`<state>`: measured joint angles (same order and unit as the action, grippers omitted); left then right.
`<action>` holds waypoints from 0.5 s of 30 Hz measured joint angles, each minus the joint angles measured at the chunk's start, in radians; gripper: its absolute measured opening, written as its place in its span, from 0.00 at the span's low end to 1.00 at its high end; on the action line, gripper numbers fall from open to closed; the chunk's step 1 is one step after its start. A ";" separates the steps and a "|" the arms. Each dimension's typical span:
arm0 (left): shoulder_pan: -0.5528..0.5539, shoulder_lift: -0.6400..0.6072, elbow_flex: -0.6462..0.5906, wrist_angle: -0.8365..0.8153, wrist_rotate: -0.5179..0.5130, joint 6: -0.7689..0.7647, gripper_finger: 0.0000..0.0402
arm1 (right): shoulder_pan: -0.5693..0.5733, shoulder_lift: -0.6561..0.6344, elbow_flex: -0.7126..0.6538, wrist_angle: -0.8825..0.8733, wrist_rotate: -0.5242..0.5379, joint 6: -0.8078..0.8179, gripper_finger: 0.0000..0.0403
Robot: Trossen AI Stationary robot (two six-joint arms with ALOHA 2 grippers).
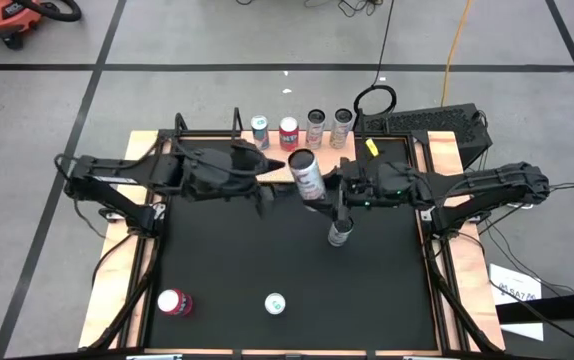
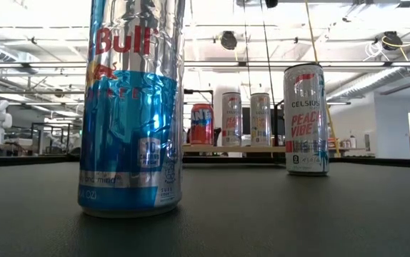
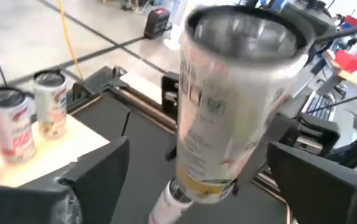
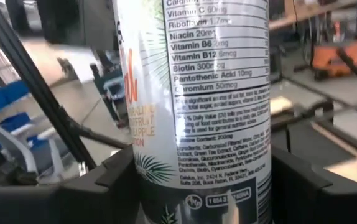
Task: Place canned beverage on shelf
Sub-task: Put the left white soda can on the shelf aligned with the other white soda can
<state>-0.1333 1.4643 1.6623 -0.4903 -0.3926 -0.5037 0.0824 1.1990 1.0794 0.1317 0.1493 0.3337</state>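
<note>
Even, bright light comes from ceiling lamps (image 2: 262,68) seen in the low view. The big blue can (image 2: 132,107) there shows glare and some blur. The left wrist view is blurred on the held can (image 3: 228,99). The black mat (image 1: 297,270) shows only soft shadows.

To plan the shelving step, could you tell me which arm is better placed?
Right, probably: the right claw grips the can near the shelf; the left claw is open.

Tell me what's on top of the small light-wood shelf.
Four upright cans on the shelf: a teal can, a red can, two pale cans. Low view: the blue can hides the teal one.
</note>
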 joint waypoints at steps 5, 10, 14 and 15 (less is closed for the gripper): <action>0.004 0.065 0.000 0.179 0.021 0.120 0.99 | -0.005 -0.001 0.000 0.079 -0.021 -0.037 0.62; 0.007 0.101 0.000 0.289 0.052 0.222 0.96 | -0.007 0.000 0.000 0.075 -0.024 -0.044 0.63; 0.024 0.105 0.000 0.288 0.060 0.222 0.89 | -0.007 -0.007 0.000 0.074 -0.027 -0.049 0.63; 0.027 0.106 0.000 0.290 0.061 0.223 0.86 | -0.007 -0.008 0.000 0.073 -0.037 -0.048 0.63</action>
<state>-0.1061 1.5701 1.6623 -0.2001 -0.3319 -0.2811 0.0750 1.1911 1.0798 0.2050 0.1118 0.2852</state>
